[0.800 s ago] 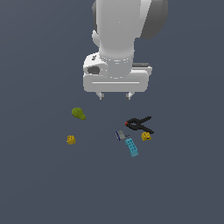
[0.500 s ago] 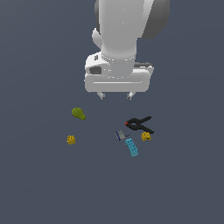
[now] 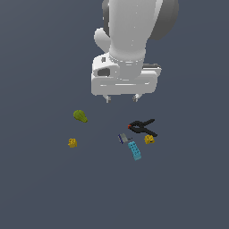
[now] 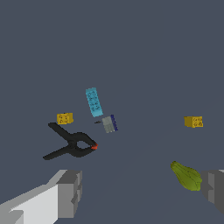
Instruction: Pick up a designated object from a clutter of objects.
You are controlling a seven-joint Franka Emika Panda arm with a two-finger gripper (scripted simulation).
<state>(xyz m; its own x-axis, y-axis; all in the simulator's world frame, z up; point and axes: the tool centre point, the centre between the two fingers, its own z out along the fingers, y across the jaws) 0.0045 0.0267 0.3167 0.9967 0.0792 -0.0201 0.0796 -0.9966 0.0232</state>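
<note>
The cyan studded brick [image 3: 134, 150] lies flat on the grey floor; it also shows in the wrist view [image 4: 93, 101]. Beside it lie the small grey-blue piece [image 3: 122, 138] [image 4: 109, 124], the black red-tipped clamp [image 3: 142, 127] [image 4: 71, 143] and a yellow block [image 3: 149, 139] [image 4: 64, 118]. My gripper [image 3: 121, 98] hangs open and empty high above the floor, back from the brick. Its fingers [image 4: 69, 192] frame the wrist view with a wide gap.
A green lump [image 3: 80, 116] [image 4: 186, 176] and a second yellow block [image 3: 72, 142] [image 4: 193, 121] lie apart at the exterior view's left. The white arm [image 3: 132, 40] fills the top of the exterior view.
The gripper has shifted slightly toward the exterior view's right. The objects have not moved.
</note>
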